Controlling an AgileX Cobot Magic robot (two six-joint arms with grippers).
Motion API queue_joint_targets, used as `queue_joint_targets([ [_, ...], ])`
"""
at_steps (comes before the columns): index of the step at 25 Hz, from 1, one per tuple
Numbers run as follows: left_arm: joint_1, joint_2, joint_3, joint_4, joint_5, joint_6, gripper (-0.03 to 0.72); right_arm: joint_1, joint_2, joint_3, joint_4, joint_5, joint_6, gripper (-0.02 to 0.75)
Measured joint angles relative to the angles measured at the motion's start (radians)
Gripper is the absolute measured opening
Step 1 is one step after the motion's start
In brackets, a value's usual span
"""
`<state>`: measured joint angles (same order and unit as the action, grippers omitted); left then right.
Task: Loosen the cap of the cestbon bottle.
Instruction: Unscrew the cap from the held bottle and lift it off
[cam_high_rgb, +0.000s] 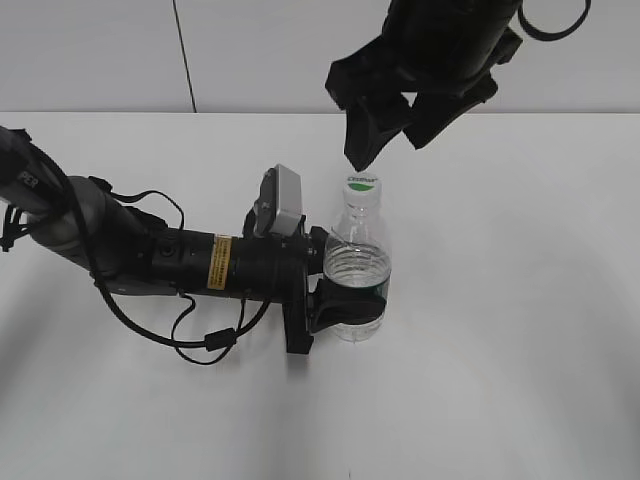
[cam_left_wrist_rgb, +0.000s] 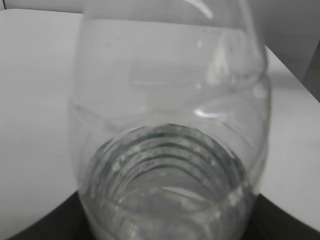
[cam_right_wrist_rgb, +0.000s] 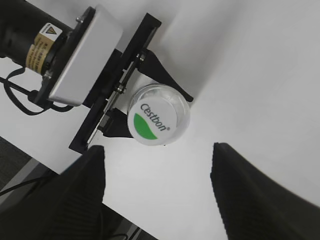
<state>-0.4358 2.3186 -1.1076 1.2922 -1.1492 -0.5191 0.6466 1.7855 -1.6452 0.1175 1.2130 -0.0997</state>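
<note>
The cestbon bottle (cam_high_rgb: 357, 275) stands upright on the white table, clear with a dark green label band low down. Its white cap (cam_high_rgb: 361, 184) with a green mark is on the neck. My left gripper (cam_high_rgb: 345, 308) is shut on the bottle's lower body; in the left wrist view the bottle (cam_left_wrist_rgb: 170, 150) fills the frame. My right gripper (cam_high_rgb: 392, 130) hangs open just above and to the right of the cap, not touching it. In the right wrist view the cap (cam_right_wrist_rgb: 156, 121) lies ahead of the open fingers (cam_right_wrist_rgb: 157, 192).
The white table (cam_high_rgb: 520, 330) spreads around the bottle. The left arm with its cables (cam_high_rgb: 150, 260) lies across the table's left side. A grey wall (cam_high_rgb: 250, 50) is behind. The table's edge shows in the right wrist view (cam_right_wrist_rgb: 20, 155).
</note>
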Motion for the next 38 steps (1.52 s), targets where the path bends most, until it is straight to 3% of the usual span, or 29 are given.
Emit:
queue_joint_targets([
  [24,-0.001,-0.002,0.0,-0.001,0.009,-0.006,0.381,0.005,0.163,-0.043,0.007,0.002,-0.006,0.449],
  [32,-0.001,-0.002,0.0,-0.001,0.01,-0.008,0.381,0.005,0.164,-0.043,0.01,0.003,-0.009,0.313],
  [38,-0.001,-0.002,-0.001,-0.001,0.012,-0.008,0.381,0.005,0.164,-0.043,0.007,0.003,-0.212,0.313],
])
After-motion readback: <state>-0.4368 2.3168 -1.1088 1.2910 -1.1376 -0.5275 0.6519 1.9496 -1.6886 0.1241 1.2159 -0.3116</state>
